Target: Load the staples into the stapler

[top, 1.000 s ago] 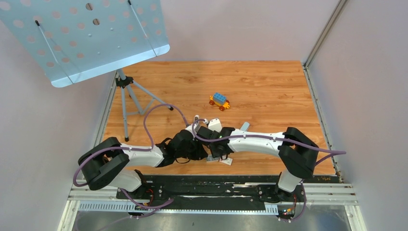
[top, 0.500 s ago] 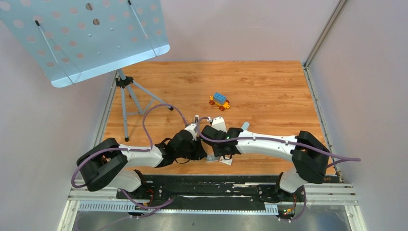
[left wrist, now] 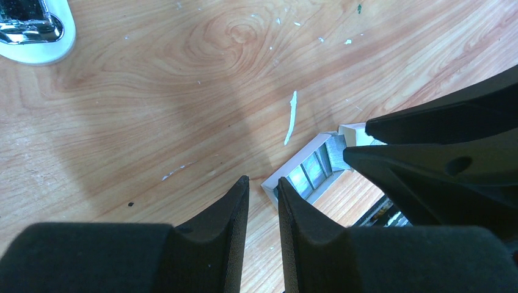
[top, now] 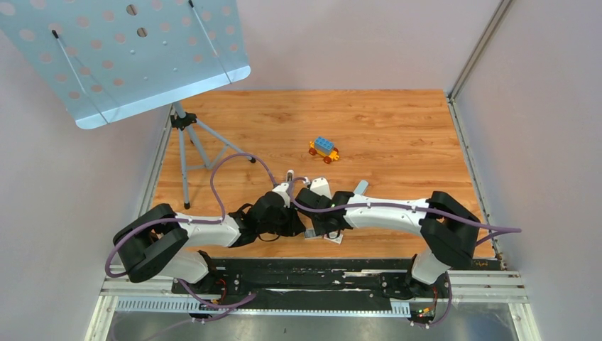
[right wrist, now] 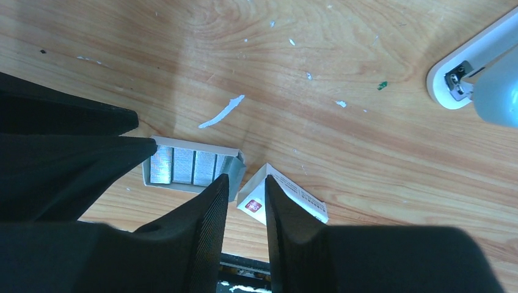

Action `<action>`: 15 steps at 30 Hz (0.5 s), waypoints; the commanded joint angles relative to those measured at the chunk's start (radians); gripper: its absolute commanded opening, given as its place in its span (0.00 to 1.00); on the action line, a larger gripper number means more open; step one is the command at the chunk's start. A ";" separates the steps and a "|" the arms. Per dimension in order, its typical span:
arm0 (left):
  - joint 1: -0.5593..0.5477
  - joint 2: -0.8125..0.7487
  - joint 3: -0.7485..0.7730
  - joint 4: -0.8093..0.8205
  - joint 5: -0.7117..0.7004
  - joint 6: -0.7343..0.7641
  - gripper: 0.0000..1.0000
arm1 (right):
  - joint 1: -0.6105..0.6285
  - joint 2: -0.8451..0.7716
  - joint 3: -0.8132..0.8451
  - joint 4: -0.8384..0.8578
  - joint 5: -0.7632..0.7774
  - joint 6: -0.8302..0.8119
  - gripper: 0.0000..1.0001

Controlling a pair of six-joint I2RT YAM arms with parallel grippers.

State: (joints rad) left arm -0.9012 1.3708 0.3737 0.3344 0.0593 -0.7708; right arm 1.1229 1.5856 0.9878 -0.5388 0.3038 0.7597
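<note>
Starting at the left pincer [left wrist: 262, 183]: drawn narrow, nothing but bare wood in the gap, nothing held, one tip right at the corner of the tray [right wrist: 146, 176]. Over to the right pincer [right wrist: 245, 182]: narrow too, gripping nothing as far as can be seen, poised between the tray's end and the box [right wrist: 287, 198].

And there, the staples [right wrist: 183, 166]: lying flat in that open white tray on the surface [top: 397, 128], near the front edge, between the two pincers, clear of the stapler [right wrist: 443, 91] off to one side.

Handling, at a guess: light, stiff grey strips, likely to snap apart under any twist. Slick metal, thin, hard to get under. Best to pinch one strip across its long sides, near the middle, and lift straight up. Some risk of dragging the light tray along.

Outward now: pale wood grain, scuffed, flecked with white scraps, one long white sliver just beside the tray. Farther back, a toy [top: 324, 149] of blue and yellow bricks, alone. At the left rear, a perforated stand [top: 128, 57] on a tripod. All round, plain grey walls. Along the front, a metal rail under the arm bases.
</note>
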 commanded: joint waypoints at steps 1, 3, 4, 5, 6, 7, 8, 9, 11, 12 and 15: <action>-0.007 -0.011 -0.020 -0.012 -0.018 -0.002 0.27 | -0.002 0.038 0.013 -0.025 -0.025 0.015 0.31; -0.007 -0.011 -0.021 -0.011 -0.016 -0.004 0.27 | -0.002 0.047 0.021 -0.033 -0.025 0.017 0.31; -0.007 -0.012 -0.021 -0.011 -0.016 -0.004 0.27 | -0.002 0.050 0.023 -0.038 -0.023 0.017 0.30; -0.007 -0.014 -0.021 -0.012 -0.016 -0.004 0.27 | -0.002 0.054 0.028 -0.041 -0.021 0.017 0.30; -0.007 -0.015 -0.021 -0.013 -0.018 -0.004 0.27 | -0.002 0.057 0.032 -0.047 -0.018 0.016 0.30; -0.007 -0.017 -0.021 -0.014 -0.019 -0.003 0.27 | -0.002 0.061 0.038 -0.053 -0.015 0.015 0.29; -0.007 -0.019 -0.021 -0.016 -0.019 -0.002 0.27 | -0.001 0.064 0.043 -0.058 -0.012 0.014 0.28; -0.006 -0.019 -0.022 -0.017 -0.021 -0.002 0.27 | -0.001 0.066 0.048 -0.064 -0.008 0.013 0.27; -0.007 -0.021 -0.024 -0.018 -0.022 -0.002 0.27 | 0.000 0.068 0.054 -0.071 -0.002 0.011 0.24; -0.007 -0.021 -0.023 -0.018 -0.022 -0.002 0.27 | 0.001 0.068 0.055 -0.074 0.001 0.011 0.23; -0.007 -0.020 -0.024 -0.017 -0.023 -0.002 0.27 | 0.003 0.065 0.054 -0.075 0.008 0.007 0.16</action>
State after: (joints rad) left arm -0.9047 1.3643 0.3668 0.3347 0.0586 -0.7746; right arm 1.1229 1.6375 1.0191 -0.5652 0.2890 0.7635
